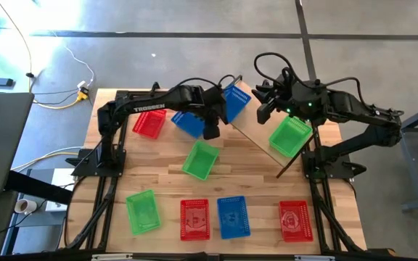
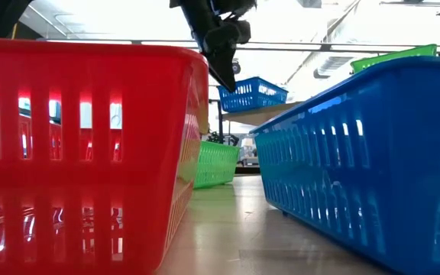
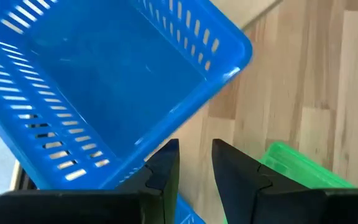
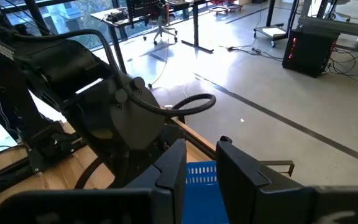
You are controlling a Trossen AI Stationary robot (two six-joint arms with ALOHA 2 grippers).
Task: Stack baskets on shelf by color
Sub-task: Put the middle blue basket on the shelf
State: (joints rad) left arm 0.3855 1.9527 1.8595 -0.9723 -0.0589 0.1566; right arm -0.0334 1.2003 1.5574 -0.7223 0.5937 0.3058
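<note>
Two mesh baskets sit on the diagonal light-wood shelf (image 1: 256, 134): a blue basket (image 1: 235, 102) at its far end, a green basket (image 1: 290, 135) tilted near the other. Seven others, red, blue and green, lie scattered on the tabletop.

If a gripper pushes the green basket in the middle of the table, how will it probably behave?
The green basket looks like thin perforated plastic, so it is probably light and would slide on the smooth table. Its open rim may flex a little. Its flat base makes rolling unlikely.
</note>
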